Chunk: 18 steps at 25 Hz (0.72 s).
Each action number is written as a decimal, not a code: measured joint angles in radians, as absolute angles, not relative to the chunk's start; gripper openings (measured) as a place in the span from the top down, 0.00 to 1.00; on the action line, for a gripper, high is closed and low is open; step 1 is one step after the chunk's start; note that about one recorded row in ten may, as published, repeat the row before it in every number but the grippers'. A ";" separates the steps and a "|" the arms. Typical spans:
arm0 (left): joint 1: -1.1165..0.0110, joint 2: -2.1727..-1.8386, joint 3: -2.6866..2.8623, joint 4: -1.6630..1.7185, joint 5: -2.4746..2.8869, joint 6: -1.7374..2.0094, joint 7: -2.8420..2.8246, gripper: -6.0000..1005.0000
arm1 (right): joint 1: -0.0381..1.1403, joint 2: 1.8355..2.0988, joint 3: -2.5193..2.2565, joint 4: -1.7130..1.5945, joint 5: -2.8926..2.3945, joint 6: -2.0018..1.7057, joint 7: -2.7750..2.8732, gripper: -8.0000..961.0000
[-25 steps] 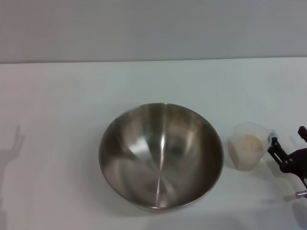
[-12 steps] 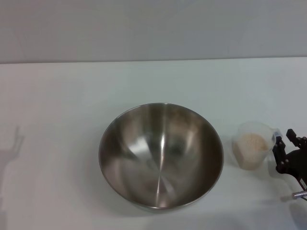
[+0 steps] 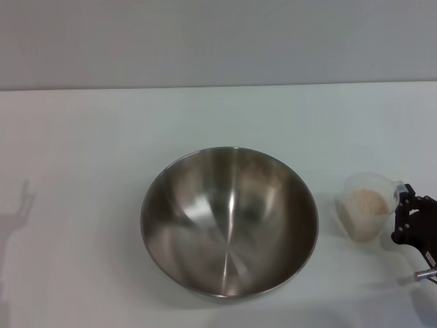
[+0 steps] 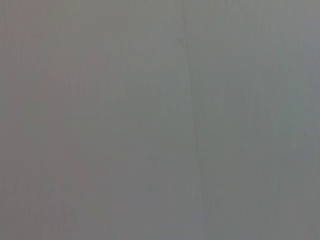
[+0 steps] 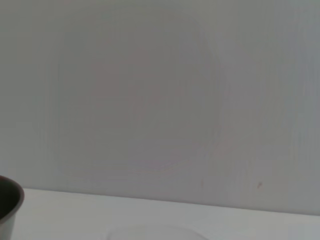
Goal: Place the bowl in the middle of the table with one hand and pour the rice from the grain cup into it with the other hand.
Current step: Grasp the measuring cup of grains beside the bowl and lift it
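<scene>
Right gripper [image 3: 407, 213] at the cup, big bowl in mid-table.

Its black fingers [image 3: 403, 205] close on the handle of the small clear plastic grain cup [image 3: 365, 214], which holds beige rice [image 3: 364, 203]. Beyond the cup from the fingers, the wide polished steel bowl [image 3: 229, 222] sits on the plain white table [image 3: 102, 150]. Left gripper is out of sight.

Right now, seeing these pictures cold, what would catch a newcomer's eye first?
The big shiny bowl stands in the middle of the table, empty. To its right stands the small cup with rice in it, and the right hand is at the cup's right side. The left hand is not in view.
</scene>
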State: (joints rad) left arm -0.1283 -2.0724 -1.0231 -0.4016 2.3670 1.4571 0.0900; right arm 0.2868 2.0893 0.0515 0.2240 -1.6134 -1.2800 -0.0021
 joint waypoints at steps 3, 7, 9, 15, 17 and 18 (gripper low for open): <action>-0.128 -2.072 -1.023 -0.402 2.367 1.457 0.092 0.14 | 0.287 2.089 0.052 0.224 -1.613 -1.291 -0.002 0.97; -0.129 -2.072 -1.023 -0.398 2.367 1.457 0.093 0.14 | 0.279 2.089 0.052 0.224 -1.613 -1.337 -0.003 0.99; -0.132 -2.073 -1.023 -0.391 2.367 1.457 0.092 0.14 | 0.269 2.089 0.052 0.224 -1.613 -1.384 -0.003 0.99; -0.132 -2.074 -1.015 -0.389 2.365 1.456 0.090 0.14 | 0.241 2.086 0.044 0.225 -1.614 -1.596 -0.003 0.99; -0.132 -2.074 -1.010 -0.389 2.363 1.456 0.091 0.14 | 0.243 2.085 0.044 0.218 -1.615 -1.660 -0.003 0.99; -0.132 -2.074 -1.009 -0.389 2.362 1.456 0.091 0.14 | 0.250 2.084 0.044 0.212 -1.615 -1.683 -0.003 0.99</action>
State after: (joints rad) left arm -0.1319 -2.0741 -1.0090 -0.3889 2.3617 1.4556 0.0912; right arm 0.2499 2.0840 0.0436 0.2125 -1.6151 -1.6827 -0.0033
